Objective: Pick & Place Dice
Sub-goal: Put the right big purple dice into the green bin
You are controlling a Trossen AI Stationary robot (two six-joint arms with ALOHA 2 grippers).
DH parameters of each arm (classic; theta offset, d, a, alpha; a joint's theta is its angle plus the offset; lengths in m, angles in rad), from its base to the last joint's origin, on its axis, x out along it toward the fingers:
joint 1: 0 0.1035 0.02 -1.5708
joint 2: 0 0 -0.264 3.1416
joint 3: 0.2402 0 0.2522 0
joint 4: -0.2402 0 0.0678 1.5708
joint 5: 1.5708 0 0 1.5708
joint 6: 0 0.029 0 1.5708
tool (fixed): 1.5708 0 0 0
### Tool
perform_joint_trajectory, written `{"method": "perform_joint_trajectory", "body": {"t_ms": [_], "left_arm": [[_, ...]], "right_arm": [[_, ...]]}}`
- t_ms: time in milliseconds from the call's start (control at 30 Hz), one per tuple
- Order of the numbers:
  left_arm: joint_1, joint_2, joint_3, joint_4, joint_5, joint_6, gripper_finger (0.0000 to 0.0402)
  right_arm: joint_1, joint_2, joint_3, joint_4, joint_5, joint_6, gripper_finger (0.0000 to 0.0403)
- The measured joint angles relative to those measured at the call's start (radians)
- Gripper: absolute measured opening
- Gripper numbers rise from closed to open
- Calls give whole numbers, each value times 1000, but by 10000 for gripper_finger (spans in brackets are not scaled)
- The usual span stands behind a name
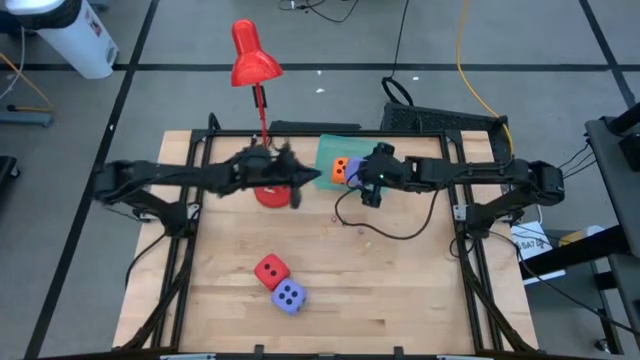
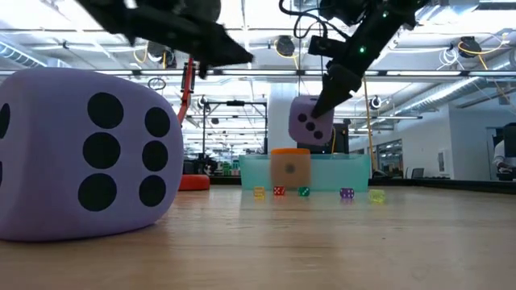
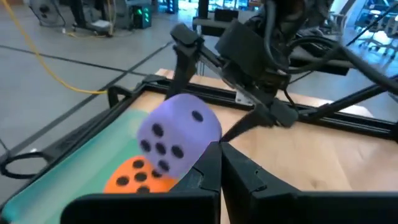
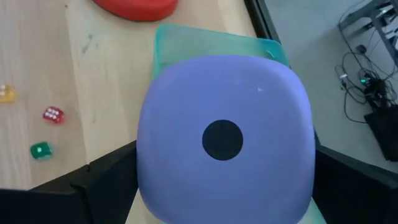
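Observation:
My right gripper (image 2: 318,109) holds a lavender die (image 2: 310,121), hanging above the teal tray (image 2: 339,171) near the table's far edge. An orange die (image 2: 289,167) sits in that tray, and shows below the lavender die (image 3: 177,137) in the left wrist view. A red die (image 1: 270,268) and a second lavender die (image 1: 289,296) rest side by side on the table toward the near edge. My left gripper (image 3: 221,165) is shut and empty, raised just left of the tray by the lamp base (image 1: 270,196). My right gripper pinches the lavender die between its two fingers (image 4: 102,183), one on each of two opposite side faces, with the one-pip face (image 4: 224,140) toward the wrist. The fingers slant down from above and from the table's right. The die is lifted clear, over the tray.
A red desk lamp (image 1: 252,55) stands behind the left gripper, its base on the table. Several tiny coloured dice (image 2: 278,191) lie on the wood before the tray, near a black cable (image 1: 385,225). Bare wood lies in the table's middle and right.

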Motion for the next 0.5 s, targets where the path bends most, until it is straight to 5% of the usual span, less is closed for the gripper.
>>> {"method": "perform_joint_trajectory", "body": {"t_ms": [267, 500], "left_arm": [[43, 300, 290, -39, 141, -31, 3], [43, 482, 518, -161, 160, -28, 3]], "right_arm": [[-21, -2, -12, -5, 7, -33, 393], [-23, -60, -12, -153, 29, -10, 393]]}}
